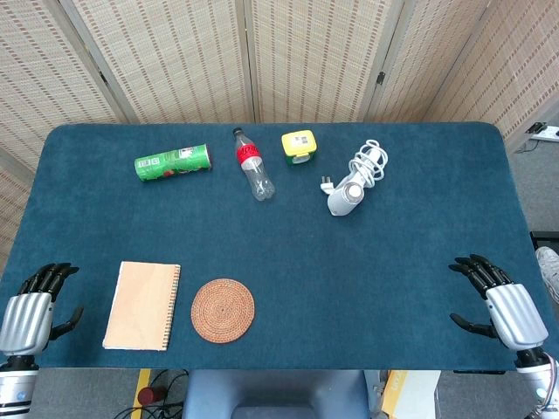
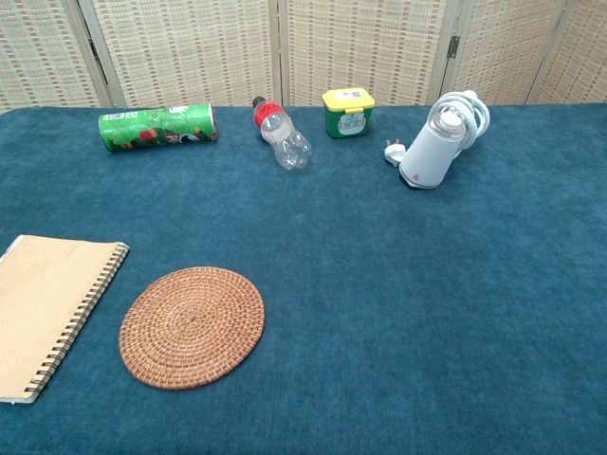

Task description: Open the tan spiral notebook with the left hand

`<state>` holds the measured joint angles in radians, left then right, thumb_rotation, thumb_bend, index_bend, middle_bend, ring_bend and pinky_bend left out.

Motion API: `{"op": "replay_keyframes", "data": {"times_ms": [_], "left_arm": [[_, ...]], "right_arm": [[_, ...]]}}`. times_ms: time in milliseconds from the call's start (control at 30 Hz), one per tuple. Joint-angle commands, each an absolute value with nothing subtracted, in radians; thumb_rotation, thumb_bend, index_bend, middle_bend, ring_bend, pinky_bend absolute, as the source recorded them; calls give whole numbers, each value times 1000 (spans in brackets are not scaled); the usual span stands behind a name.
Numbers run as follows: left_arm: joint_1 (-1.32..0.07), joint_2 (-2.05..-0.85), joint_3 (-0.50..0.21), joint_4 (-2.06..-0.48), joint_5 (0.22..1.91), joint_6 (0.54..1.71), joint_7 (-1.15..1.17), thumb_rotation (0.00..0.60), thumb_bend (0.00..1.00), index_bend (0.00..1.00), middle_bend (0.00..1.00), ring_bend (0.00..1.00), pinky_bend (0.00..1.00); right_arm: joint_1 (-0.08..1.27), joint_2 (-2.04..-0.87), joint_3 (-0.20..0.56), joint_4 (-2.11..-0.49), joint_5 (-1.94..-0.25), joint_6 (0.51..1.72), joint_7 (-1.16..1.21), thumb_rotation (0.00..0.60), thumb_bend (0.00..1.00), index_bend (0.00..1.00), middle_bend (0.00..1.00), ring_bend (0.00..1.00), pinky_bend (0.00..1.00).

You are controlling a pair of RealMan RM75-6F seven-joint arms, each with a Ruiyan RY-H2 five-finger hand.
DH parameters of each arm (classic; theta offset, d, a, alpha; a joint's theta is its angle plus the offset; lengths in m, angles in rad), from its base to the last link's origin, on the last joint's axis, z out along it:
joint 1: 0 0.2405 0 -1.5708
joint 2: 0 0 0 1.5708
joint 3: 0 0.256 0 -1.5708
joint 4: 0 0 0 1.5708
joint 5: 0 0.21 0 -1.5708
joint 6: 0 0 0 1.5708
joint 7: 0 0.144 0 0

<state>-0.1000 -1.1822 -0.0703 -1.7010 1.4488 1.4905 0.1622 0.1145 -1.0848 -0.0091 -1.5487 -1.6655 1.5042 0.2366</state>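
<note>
One tan spiral notebook (image 1: 141,305) lay closed at the desk's (image 1: 349,262) near-left edge, spiral toward the woven coaster (image 1: 223,310). Beside it my left hand (image 1: 35,307) hovered, fingers apart, empty; my right hand (image 1: 500,301) likewise, well apart.

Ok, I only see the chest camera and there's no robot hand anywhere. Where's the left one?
Observer: The left robot hand is by the near-left corner of the table, just left of the tan spiral notebook, not touching it.
Operator: Is it holding anything?
Observer: No, its fingers are apart and empty.
Operator: And the other one?
Observer: The right robot hand is by the near-right corner, empty too.
</note>
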Motion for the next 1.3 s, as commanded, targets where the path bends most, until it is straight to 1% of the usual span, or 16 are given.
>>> {"op": "replay_keyframes", "data": {"times_ms": [33,300,400,500,633,767,900,967,1133,1233,1300], "left_arm": [[-101,-1187,-70,-1698,1452,1491,165,600,344,255,221,158,255],[-100,-1194,-68,-1679,1467,1502,149,600,344,265,221,158,255],[-109,-1200,-68,-1647,1492,1503,124,600,344,276,221,158,255],[-130,-1214,-75,-1583,1525,1500,52,600,344,302,221,159,255],[-173,-1237,-81,-1461,1559,1466,-71,600,351,332,221,159,255],[-224,-1295,-85,-1275,1594,1442,-210,600,351,339,221,159,254],[-267,-1341,-66,-1114,1622,1400,-331,600,349,334,221,159,251],[-286,-1369,-53,-1029,1642,1392,-371,600,321,325,221,159,249],[-320,-1438,-18,-830,1691,1398,-425,600,189,299,221,157,246],[-331,-1484,0,-707,1706,1408,-462,600,134,290,221,157,245],[-335,-1517,8,-628,1710,1419,-489,600,116,286,221,157,245]], "right_arm": [[117,-1094,-8,-1540,-1679,1514,243,600,188,202,209,114,216],[116,-1093,-9,-1538,-1682,1522,243,600,188,203,213,114,216],[113,-1086,-10,-1542,-1685,1530,239,600,188,202,213,114,216],[111,-1076,-17,-1550,-1692,1527,230,600,188,202,213,114,216],[108,-1065,-20,-1562,-1695,1533,233,600,189,202,212,114,216],[103,-1055,-22,-1575,-1701,1544,229,600,188,202,213,115,216],[98,-1047,-23,-1587,-1705,1553,226,600,189,203,213,114,216],[95,-1044,-23,-1594,-1706,1559,219,600,189,203,213,114,216],[93,-1034,-24,-1615,-1714,1563,203,600,188,202,213,114,215],[92,-1027,-24,-1627,-1717,1565,194,600,189,202,213,114,216],[91,-1024,-24,-1635,-1720,1568,186,600,189,202,213,115,216]]}}
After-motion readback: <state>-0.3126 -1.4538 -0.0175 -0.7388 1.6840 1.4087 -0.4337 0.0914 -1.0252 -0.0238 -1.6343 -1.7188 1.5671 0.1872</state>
